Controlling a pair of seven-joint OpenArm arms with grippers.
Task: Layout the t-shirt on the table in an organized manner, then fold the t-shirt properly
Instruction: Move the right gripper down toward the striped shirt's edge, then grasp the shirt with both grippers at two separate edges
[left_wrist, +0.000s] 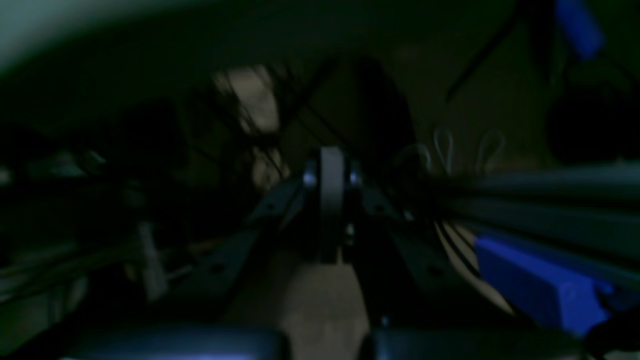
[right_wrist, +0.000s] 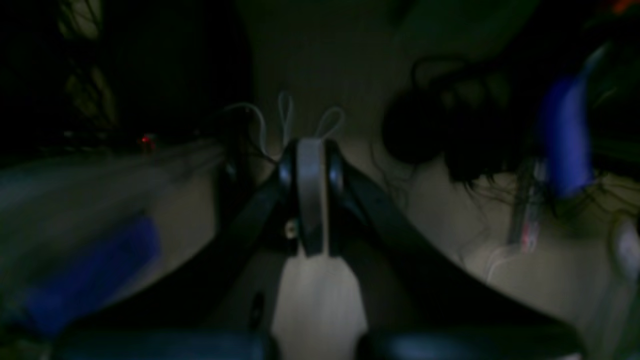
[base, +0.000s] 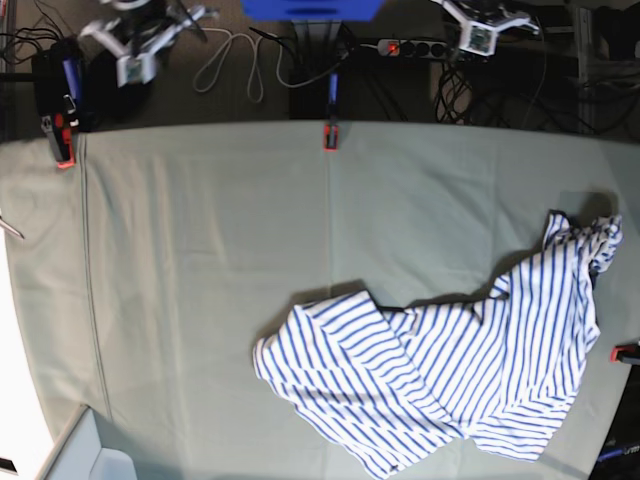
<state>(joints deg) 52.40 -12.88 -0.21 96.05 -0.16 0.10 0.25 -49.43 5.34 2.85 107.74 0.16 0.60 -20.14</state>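
The t-shirt (base: 450, 370), white with thin blue stripes, lies crumpled and bunched on the table (base: 200, 260) at its near right, one end reaching the right edge. Both arms are pulled back beyond the table's far edge. My left gripper (base: 483, 28) is at the top right and my right gripper (base: 135, 50) at the top left. The dark, blurred wrist views show the left gripper (left_wrist: 331, 200) and the right gripper (right_wrist: 311, 200) with jaws closed together and nothing between them. Neither wrist view shows the shirt.
Red clamps sit at the far edge middle (base: 330, 135), far left (base: 62, 150) and right edge (base: 625, 352). A power strip (base: 410, 46) and cables (base: 235, 60) lie behind the table. A pale bin (base: 90, 455) stands at the near left corner.
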